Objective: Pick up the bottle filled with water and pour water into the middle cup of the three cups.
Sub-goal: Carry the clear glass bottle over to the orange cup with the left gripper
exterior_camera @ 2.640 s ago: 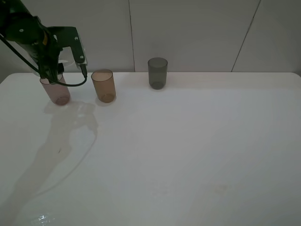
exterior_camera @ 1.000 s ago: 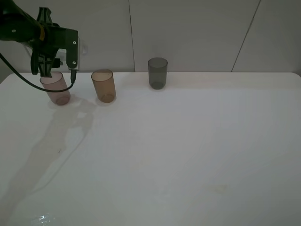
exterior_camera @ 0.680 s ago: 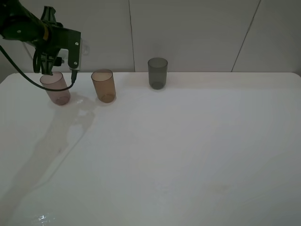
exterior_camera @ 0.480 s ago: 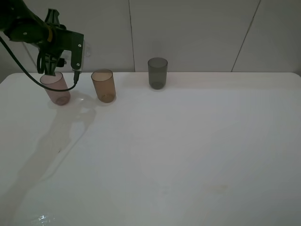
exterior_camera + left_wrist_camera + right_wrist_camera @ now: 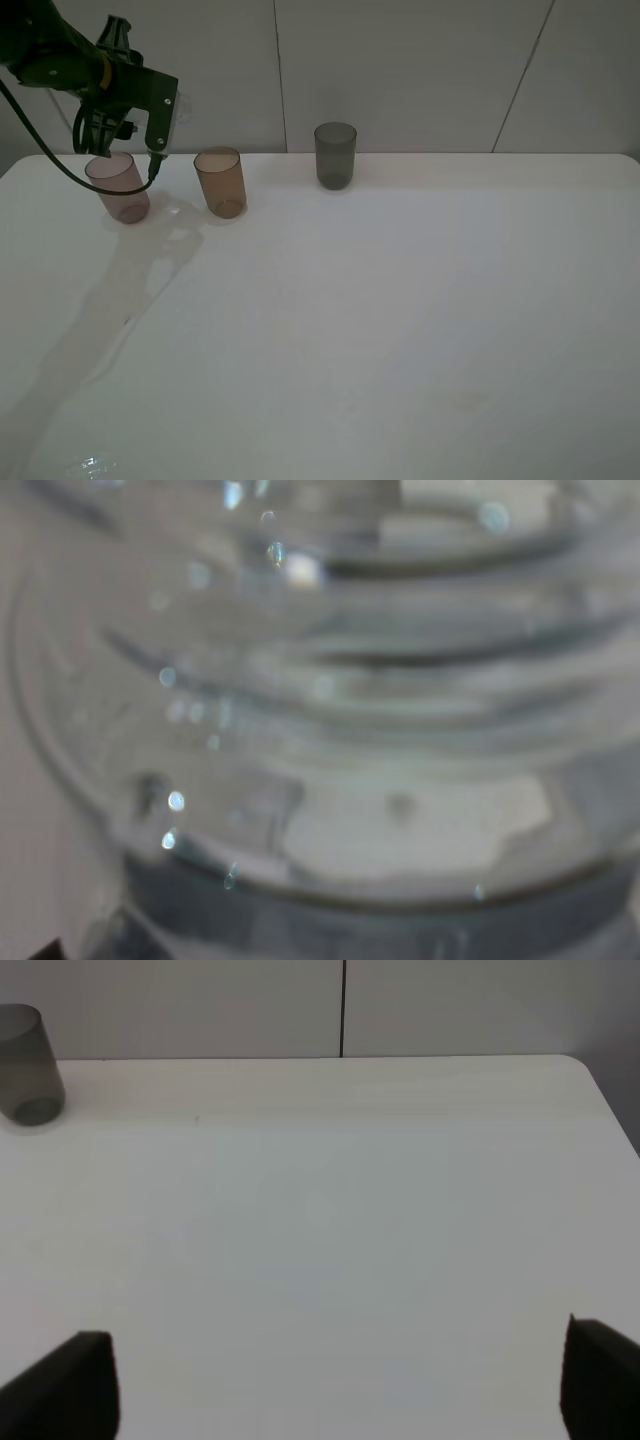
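Observation:
Three cups stand in a row at the back of the white table: a pinkish-mauve one (image 5: 120, 187), the amber-brown middle cup (image 5: 221, 182) and a dark grey one (image 5: 335, 155). My left gripper (image 5: 158, 108) hangs above and just behind the pinkish cup, left of the middle cup, shut on the clear bottle (image 5: 172, 106). In the left wrist view the bottle (image 5: 330, 680) fills the frame, with its threaded neck and droplets. My right gripper (image 5: 340, 1380) is open over bare table; the exterior high view does not show it.
The table (image 5: 380, 320) runs to a pale panelled wall at the back. A faint wet sheen (image 5: 92, 465) lies near the front left corner. In the right wrist view the grey cup (image 5: 25, 1065) stands far off, near the table's back edge.
My left gripper, with the bottle in it, has risen from the pinkish cup's rim and drifted slightly right, toward the amber-brown cup. The cups have not moved.

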